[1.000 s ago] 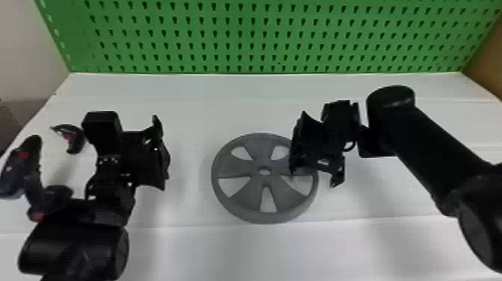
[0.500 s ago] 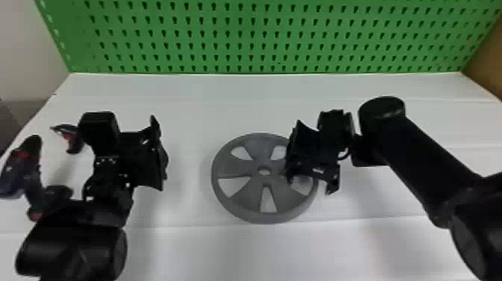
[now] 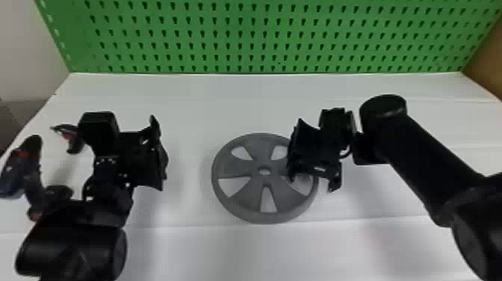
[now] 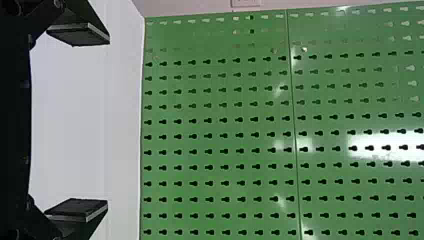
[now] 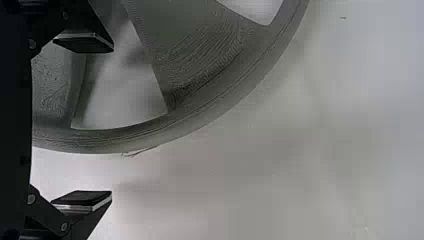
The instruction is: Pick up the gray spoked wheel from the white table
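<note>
Green pegboard [image 3: 261,37] backs the white table [image 3: 186,254]. Round gray wheel [image 3: 242,169] lies flat at head-view centre, nearer the right gripper [image 5: 111,120], whose spread fingers appear to straddle its right rim from above; lowering seems due. Left gripper [image 4: 108,121], also spread, sits well apart, frame left.

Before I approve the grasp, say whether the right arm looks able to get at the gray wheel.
Likely yes: the right gripper hangs over the right side of the wheel, fingers open, with the rim showing between them and nothing visibly blocking.
</note>
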Robot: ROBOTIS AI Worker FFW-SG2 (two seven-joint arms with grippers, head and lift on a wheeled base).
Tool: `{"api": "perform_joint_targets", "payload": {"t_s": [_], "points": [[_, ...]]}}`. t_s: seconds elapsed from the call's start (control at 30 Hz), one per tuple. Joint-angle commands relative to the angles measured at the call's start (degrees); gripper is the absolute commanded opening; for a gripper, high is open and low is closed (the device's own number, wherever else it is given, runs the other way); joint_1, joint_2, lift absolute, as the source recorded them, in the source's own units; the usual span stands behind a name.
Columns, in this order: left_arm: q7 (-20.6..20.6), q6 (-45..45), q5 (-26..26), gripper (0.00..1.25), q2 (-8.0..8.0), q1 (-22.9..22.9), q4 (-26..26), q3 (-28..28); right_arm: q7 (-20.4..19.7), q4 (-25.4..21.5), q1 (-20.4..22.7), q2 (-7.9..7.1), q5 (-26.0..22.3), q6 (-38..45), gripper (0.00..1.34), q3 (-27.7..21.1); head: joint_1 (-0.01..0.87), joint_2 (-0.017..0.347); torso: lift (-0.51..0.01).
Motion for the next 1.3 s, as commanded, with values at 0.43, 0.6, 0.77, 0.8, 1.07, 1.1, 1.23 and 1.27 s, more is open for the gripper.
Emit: {"api": "perform_joint_targets", "payload": {"t_s": [0.43,0.6,0.77,0.8,1.07,1.1,1.23,1.27], "points": [[0.1,0.0,-0.3,1.12,0.00,0.1,0.0,-0.2,-0.1,0.1,-0.2,-0.33,0.7,2.4,0.73,-1.9,0.765,0.002,-0.096],[0.2,0.0,-0.6,1.12,0.00,0.0,0.0,-0.4,-0.1,0.1,-0.2,-0.42,0.7,2.9,0.70,-2.9,0.765,0.002,-0.096],[0.4,0.0,-0.7,1.12,0.00,0.1,0.0,-0.5,-0.1,0.1,-0.3,-0.51,1.1,3.5,0.61,-2.4,0.765,0.002,-0.096],[0.4,0.1,-0.7,1.12,0.00,0.1,0.0,-0.5,-0.1,0.1,-0.3,-0.51,1.2,3.5,0.60,-2.3,0.765,0.002,-0.096],[0.4,0.1,-0.9,1.12,0.09,0.1,0.0,-0.6,-0.1,0.0,-0.4,-0.42,3.0,3.9,0.51,-3.1,0.765,0.002,-0.096],[0.4,0.0,-0.9,1.12,0.00,0.1,0.0,-0.6,-0.1,0.0,-0.4,-0.42,3.3,3.9,0.46,-3.3,0.765,0.002,-0.096],[0.5,0.0,-1.0,1.12,0.00,0.1,0.0,-0.6,-0.1,0.0,-0.4,-0.51,3.5,4.2,0.35,-4.0,0.765,0.002,-0.096],[0.5,0.0,-1.0,1.12,0.00,0.1,0.0,-0.6,-0.1,0.0,-0.4,-0.51,3.5,4.1,0.34,-4.0,0.765,0.002,-0.096]]}}
